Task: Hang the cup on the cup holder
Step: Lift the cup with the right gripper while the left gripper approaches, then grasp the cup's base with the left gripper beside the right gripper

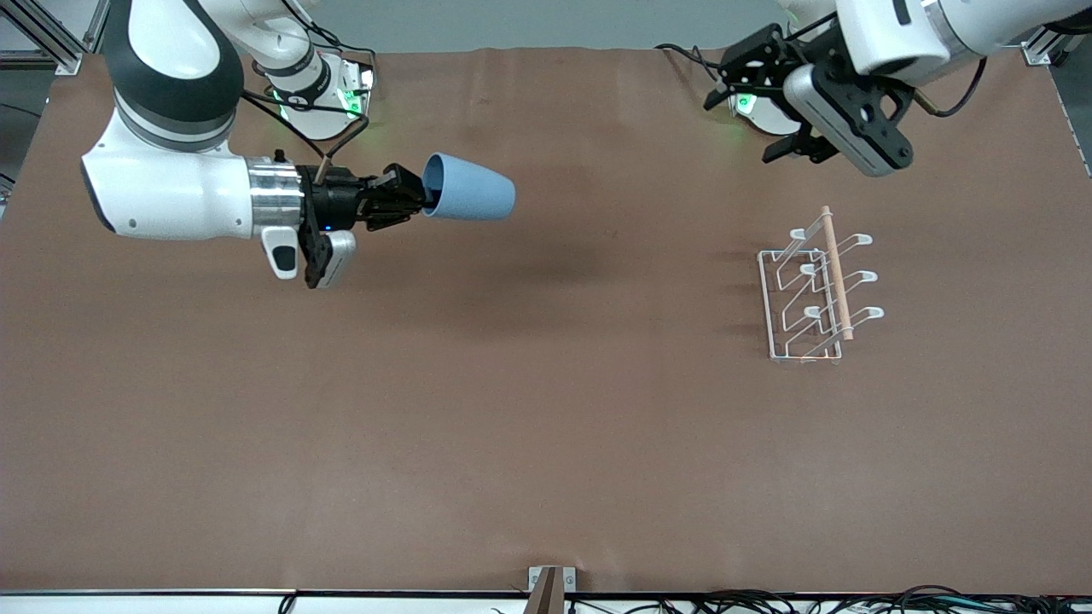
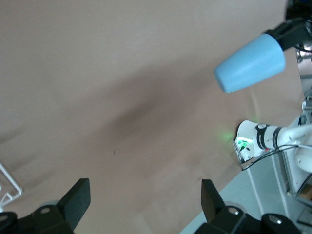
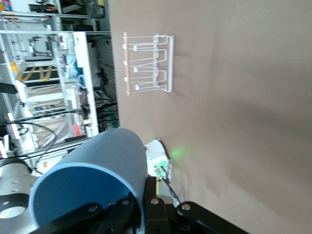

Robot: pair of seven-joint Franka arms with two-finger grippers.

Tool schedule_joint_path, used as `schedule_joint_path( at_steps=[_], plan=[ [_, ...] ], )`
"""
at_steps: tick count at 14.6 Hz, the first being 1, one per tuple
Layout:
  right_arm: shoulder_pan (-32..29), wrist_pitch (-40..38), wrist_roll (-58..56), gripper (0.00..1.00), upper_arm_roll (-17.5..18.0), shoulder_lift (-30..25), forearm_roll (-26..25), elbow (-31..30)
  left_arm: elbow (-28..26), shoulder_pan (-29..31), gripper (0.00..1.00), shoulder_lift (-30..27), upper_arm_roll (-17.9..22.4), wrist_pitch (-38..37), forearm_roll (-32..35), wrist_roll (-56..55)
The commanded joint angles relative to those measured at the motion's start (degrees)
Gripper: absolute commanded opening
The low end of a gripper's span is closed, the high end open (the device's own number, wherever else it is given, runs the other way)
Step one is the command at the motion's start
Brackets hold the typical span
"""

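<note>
My right gripper is shut on the rim of the light blue cup and holds it on its side, in the air, over the table toward the right arm's end. The cup is at the lower left of the right wrist view and also shows in the left wrist view. The white wire cup holder with its wooden rod stands on the table toward the left arm's end; it also shows in the right wrist view. My left gripper is open and empty, raised near its base, above the table past the holder.
The brown table cover is bare between the cup and the holder. A small bracket sits at the table edge nearest the front camera. The arm bases stand along the edge farthest from the front camera.
</note>
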Motion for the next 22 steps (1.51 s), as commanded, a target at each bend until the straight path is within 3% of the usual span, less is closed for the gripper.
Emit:
schedule_joint_path(
  at_steps=[1,7,10,12,16,22],
  plan=[
    [2.14,-0.33,-0.25,0.00,-0.62,0.07,5.16,0.35,1.08,0.22,1.00,0.23,-4.34,2.87,-0.54,1.90],
    [5.66,0.11,-0.60,0.02,-0.62,0.68,7.36,1.05,1.08,0.13,1.00,0.75,-13.32,12.19,0.07,4.87],
    [6.46,-0.33,-0.69,0.02,-0.62,2.09,7.37,2.90,0.90,-0.66,1.00,1.45,-13.68,15.10,0.16,11.11],
    [6.46,-0.50,-0.95,0.02,-0.62,2.18,7.28,2.90,0.90,-2.32,1.00,2.07,-13.94,15.28,3.74,13.14],
    [5.84,-0.59,-7.17,0.02,-0.71,2.44,6.76,2.90,0.90,-6.54,1.00,4.53,-14.38,16.94,8.32,13.32],
    [4.88,-3.93,-17.48,0.02,-1.06,3.32,6.49,2.81,0.73,-8.22,1.00,7.34,-14.38,21.33,11.85,17.45]
  ],
)
